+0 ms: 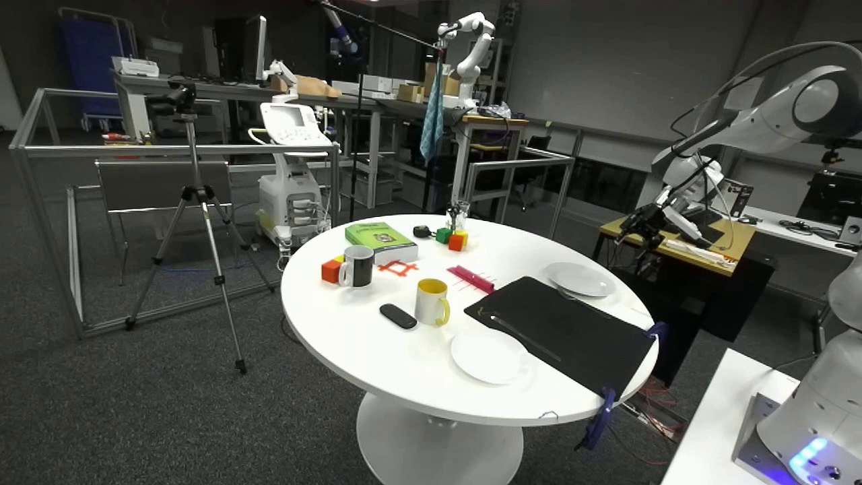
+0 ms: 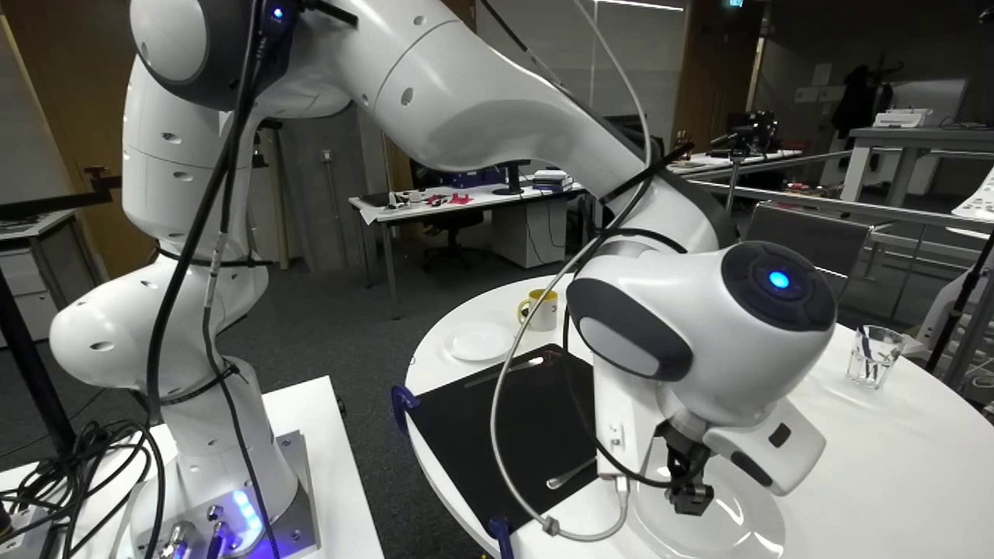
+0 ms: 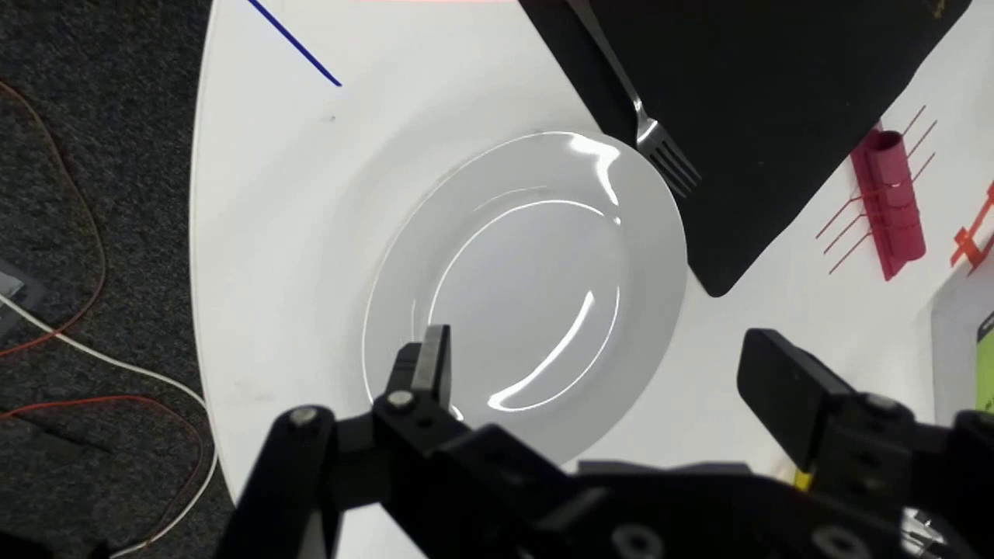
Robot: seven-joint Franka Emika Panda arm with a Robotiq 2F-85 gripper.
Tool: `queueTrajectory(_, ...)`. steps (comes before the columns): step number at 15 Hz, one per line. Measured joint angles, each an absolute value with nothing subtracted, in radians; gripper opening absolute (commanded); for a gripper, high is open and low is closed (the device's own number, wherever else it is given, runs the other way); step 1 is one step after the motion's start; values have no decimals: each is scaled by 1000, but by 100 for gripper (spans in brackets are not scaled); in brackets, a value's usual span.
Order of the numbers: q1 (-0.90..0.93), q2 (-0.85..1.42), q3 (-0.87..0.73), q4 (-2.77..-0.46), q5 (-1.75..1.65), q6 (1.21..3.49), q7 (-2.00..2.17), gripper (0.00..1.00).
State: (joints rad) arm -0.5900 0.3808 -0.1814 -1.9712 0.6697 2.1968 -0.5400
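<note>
Currently, the end effector (image 3: 596, 349) stands spread: its two fingers are wide apart, with nothing clamped between them. The governing relation is as follows. The white plate (image 3: 536, 272) lies below the end effector and, in the wrist view, mostly ahead of the fingertips, toward the top of that view. One finger (image 3: 433, 365) overlaps the plate there; the opposite finger (image 3: 784, 373) stands past the rim, over the table (image 3: 264, 194). The span between the fingers therefore crosses the rim. The plate appears round, so no long axis is assigned (in an exterior view the plate (image 1: 580, 279) looks oval, judged an effect of the oblique angle). In that same view, the end effector hangs above the plate and apart from it.

The plate's rim overlaps the edge of the black mat (image 3: 776, 93). A fork (image 3: 646, 128) lies on the mat, its tines at the rim; whether they touch cannot be told. A magenta piece (image 3: 897, 210) with thin rods lies beside the mat. A second plate (image 1: 488, 353), a yellow-lined mug (image 1: 426, 306) and a glass (image 2: 874, 359) occupy other parts of the table.
</note>
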Motion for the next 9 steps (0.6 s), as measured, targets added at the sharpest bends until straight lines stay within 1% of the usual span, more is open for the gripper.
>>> queueTrajectory(9, -692, 435, -201, -1970, 823, 2109, -690, 100)
